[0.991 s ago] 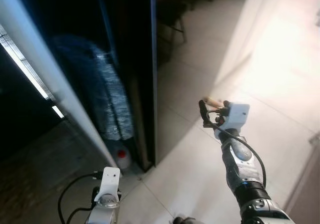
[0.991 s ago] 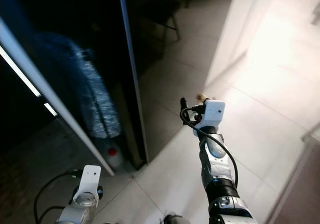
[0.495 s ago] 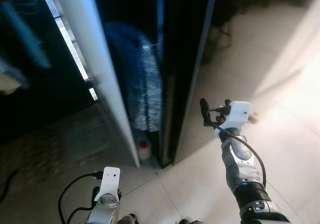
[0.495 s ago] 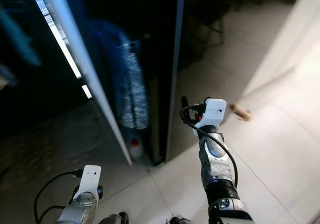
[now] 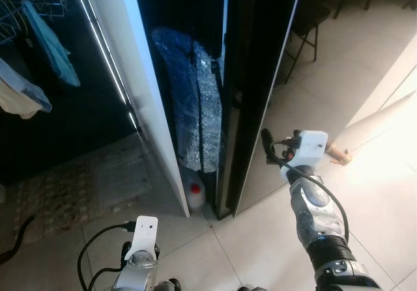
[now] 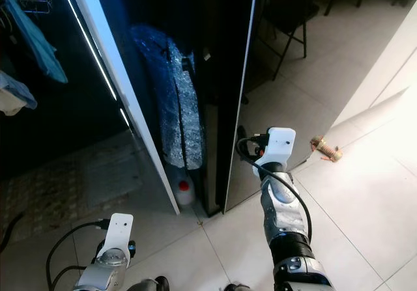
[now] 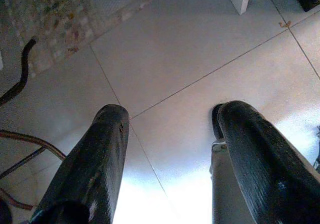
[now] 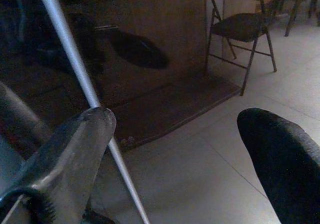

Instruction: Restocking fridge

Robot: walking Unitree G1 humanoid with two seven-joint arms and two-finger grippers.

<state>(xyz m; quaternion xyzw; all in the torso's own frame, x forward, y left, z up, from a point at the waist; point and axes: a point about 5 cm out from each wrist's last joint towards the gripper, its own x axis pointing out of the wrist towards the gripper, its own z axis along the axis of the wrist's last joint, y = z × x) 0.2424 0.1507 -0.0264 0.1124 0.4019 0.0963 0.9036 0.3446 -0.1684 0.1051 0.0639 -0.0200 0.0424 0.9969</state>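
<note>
The head camera looks down on a tiled floor (image 5: pixel 365 206) and on a tall dark fridge (image 5: pixel 260 76) in the upper middle of the frame. A white door or panel edge (image 5: pixel 146 102) with a thin bright strip runs from the upper left down to the floor in the middle. In the dark gap between this edge and the fridge stands a long bundle wrapped in bubble foil (image 5: pixel 195 102). Under the bundle, on the floor, stands a white plastic bottle (image 5: pixel 195 196) with a red cap.

The right gripper (image 8: pixel 175 154) is raised in the middle right of the frame, just beside the glossy dark side of the fridge. Its two black fingers (image 8: pixel 282 149) are spread apart and hold nothing. Between them the wrist camera shows the dark reflecting surface, a metal edge and a folding chair (image 8: pixel 245 28) on the tiles.

The left gripper (image 7: pixel 170 159) hangs low at the bottom left of the frame and points at the floor. Its fingers (image 7: pixel 95 164) are also apart and empty.

On the floor at the right lies a small brownish thing (image 5: pixel 339 152); I cannot tell what it is. At the upper left some clothes (image 5: pixel 39 63) hang in the dark, and below them lies a patterned mat (image 5: pixel 58 196).
</note>
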